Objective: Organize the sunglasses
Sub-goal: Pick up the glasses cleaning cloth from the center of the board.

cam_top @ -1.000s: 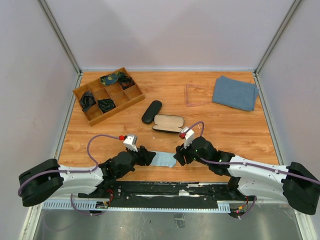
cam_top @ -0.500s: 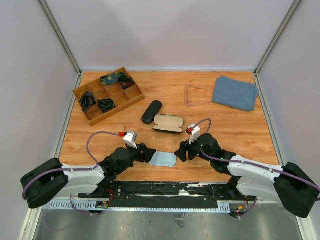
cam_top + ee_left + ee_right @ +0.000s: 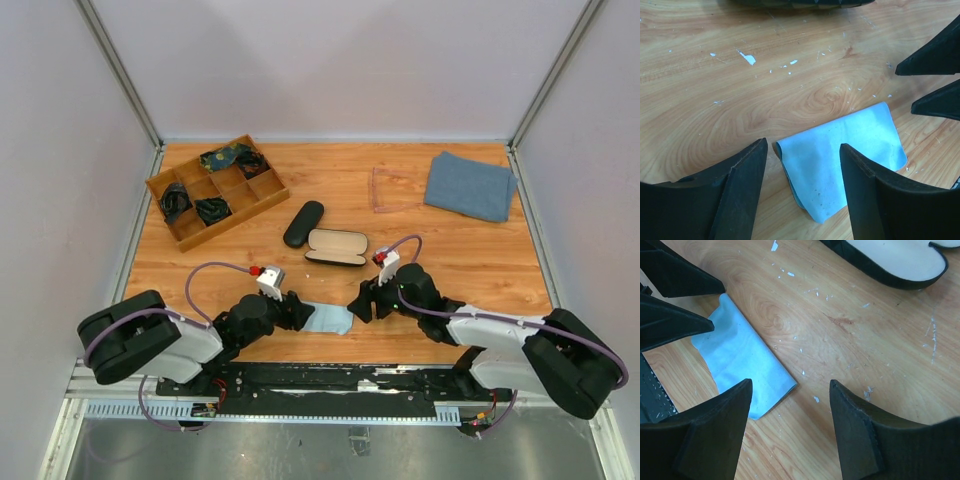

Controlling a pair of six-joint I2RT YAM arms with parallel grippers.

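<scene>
One pair of sunglasses [image 3: 393, 190], with a translucent pale pinkish frame, lies at the back right of the table, far from both arms. A folded light blue cloth [image 3: 326, 318] [image 3: 840, 155] [image 3: 742, 357] lies flat near the front edge between the two grippers. My left gripper [image 3: 297, 311] [image 3: 802, 145] is open just left of it, with the cloth's near corner between its fingers and untouched. My right gripper [image 3: 360, 302] [image 3: 790, 384] is open just right of the cloth, over bare wood at its corner. No black-framed pair can be made out.
An open black case [image 3: 336, 246] [image 3: 900, 260] with a pale lining lies just behind the grippers. A shut black case [image 3: 303, 223] is beside it. A wooden compartment tray [image 3: 262, 197] at the back left holds dark items. A grey-blue towel [image 3: 470, 185] lies at the back right.
Both grippers have opened a little and come down lower at the cloth's ends. The left arm's elbow has swung inward. The cloth stays on the table.
</scene>
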